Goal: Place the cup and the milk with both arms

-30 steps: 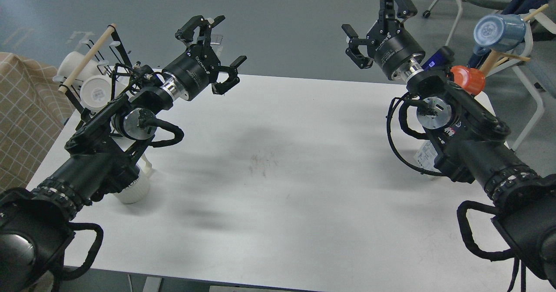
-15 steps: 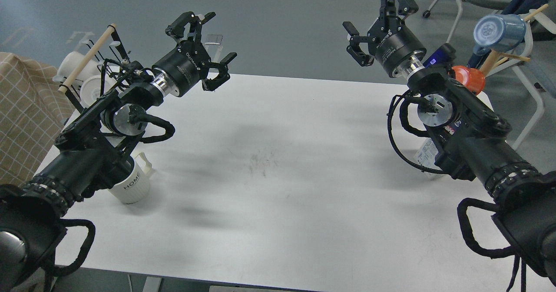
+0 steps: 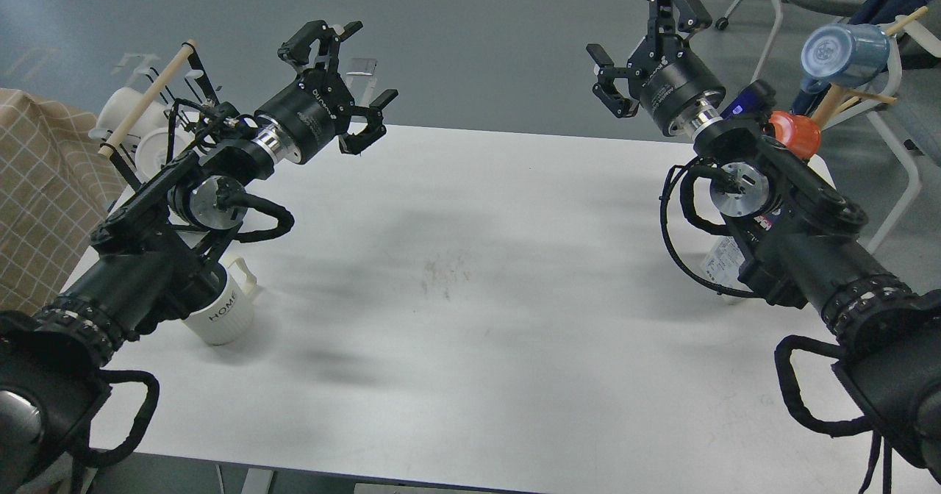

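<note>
A white cup (image 3: 222, 314) marked HOME stands upright near the table's left edge, partly hidden under my left arm. A milk carton (image 3: 723, 260) shows only as a white printed corner under my right arm at the table's right side. My left gripper (image 3: 340, 75) is open and empty, raised above the table's far left edge. My right gripper (image 3: 647, 31) is open and empty, raised beyond the table's far right edge. Both are well away from the cup and the carton.
The white table (image 3: 470, 295) fills the middle. A cup rack (image 3: 147, 104) with white cups stands at the far left. A blue mug (image 3: 844, 53) hangs on a wooden peg at the far right, near an orange cap (image 3: 798, 132) and chairs.
My left arm has moved slightly left, uncovering the cup's HOME side. My right gripper has moved slightly right and away. Both grippers stay open.
</note>
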Controlling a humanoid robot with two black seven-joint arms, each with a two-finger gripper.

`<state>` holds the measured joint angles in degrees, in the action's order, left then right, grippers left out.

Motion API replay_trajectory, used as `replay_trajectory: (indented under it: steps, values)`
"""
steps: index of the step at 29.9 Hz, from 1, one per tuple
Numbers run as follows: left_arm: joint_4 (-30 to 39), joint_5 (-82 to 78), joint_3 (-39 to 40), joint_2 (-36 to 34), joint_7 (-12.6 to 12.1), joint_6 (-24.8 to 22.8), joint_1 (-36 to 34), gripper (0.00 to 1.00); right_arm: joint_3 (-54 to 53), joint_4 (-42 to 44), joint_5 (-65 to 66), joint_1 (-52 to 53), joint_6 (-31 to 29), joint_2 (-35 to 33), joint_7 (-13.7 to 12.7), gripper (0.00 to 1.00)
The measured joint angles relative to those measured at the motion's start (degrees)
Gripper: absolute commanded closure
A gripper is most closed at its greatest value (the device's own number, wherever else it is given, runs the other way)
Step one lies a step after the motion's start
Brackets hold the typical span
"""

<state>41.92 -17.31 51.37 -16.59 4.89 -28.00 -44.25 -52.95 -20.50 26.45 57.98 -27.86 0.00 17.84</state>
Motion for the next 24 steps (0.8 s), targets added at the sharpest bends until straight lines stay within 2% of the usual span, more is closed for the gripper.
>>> replay_trajectory:
  steps: [3,8,14,18,24]
  values:
    - [0.0,0.4,0.2,0.2,0.7,0.0,0.2,0.01,0.1,0.1,0.0,0.0,0.0,0.0,0.0,0.0]
    - [0.1,0.4,-0.3,0.4,3.5,0.0,0.2,0.01,2.0,0.1,0.1,0.3,0.0,0.0,0.2,0.0]
    - [1.0,-0.4,-0.8,-0.5,3.7,0.0,0.3,0.01,2.8,0.0,0.1,0.5,0.2,0.0,0.3,0.0]
    - [4.3,-3.9,-3.3,-4.7,3.3,0.0,0.5,0.01,2.9,-0.1,0.1,0.6,0.3,0.0,0.4,0.0]
    - [16.1,-16.9,-9.4,-15.8,2.9,0.0,0.9,0.01,2.9,-0.3,0.1,0.6,1.0,0.0,0.4,0.0]
